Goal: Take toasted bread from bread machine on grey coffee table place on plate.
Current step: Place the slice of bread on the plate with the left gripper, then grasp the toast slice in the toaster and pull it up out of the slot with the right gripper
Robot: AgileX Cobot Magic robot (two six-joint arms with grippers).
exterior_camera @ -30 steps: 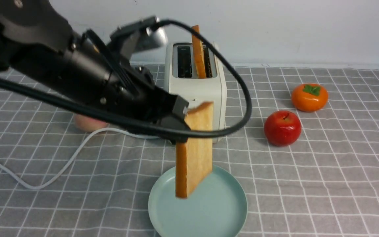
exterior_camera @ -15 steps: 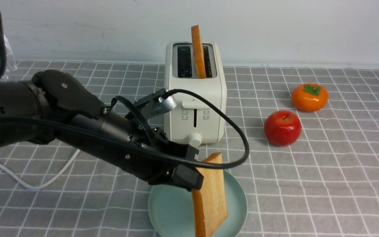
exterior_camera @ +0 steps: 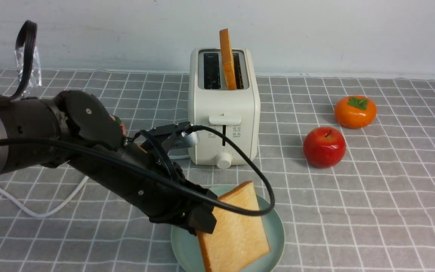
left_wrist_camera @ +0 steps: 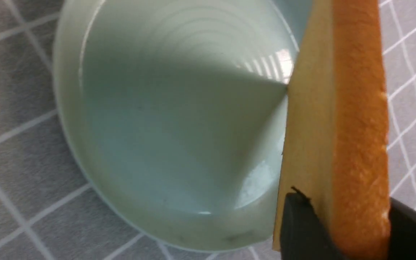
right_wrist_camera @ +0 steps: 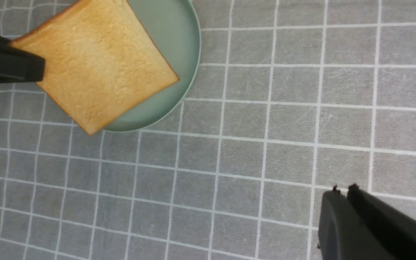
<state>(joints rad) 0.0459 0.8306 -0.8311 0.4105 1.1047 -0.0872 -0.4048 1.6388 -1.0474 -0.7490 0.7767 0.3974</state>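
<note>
Over one plate (exterior_camera: 276, 230), left claw (exterior_camera: 203, 223) is letting go of one toast slice (exterior_camera: 236, 230); right claw (right_wrist_camera: 343, 189) is pressed together.

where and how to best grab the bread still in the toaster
Grip the upper part of the bread, which sticks up out of the toaster. Come from above, one finger on each broad face: it stands nearly upright, thin edge toward the front camera, so pinching across its thickness should work.

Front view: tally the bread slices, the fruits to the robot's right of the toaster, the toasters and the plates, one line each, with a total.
Bread slices: 2 (one upright in the toaster, one tilted over the plate)
Fruits: 2 (persimmon, red apple)
Toasters: 1
Plates: 1
Total: 6
</note>
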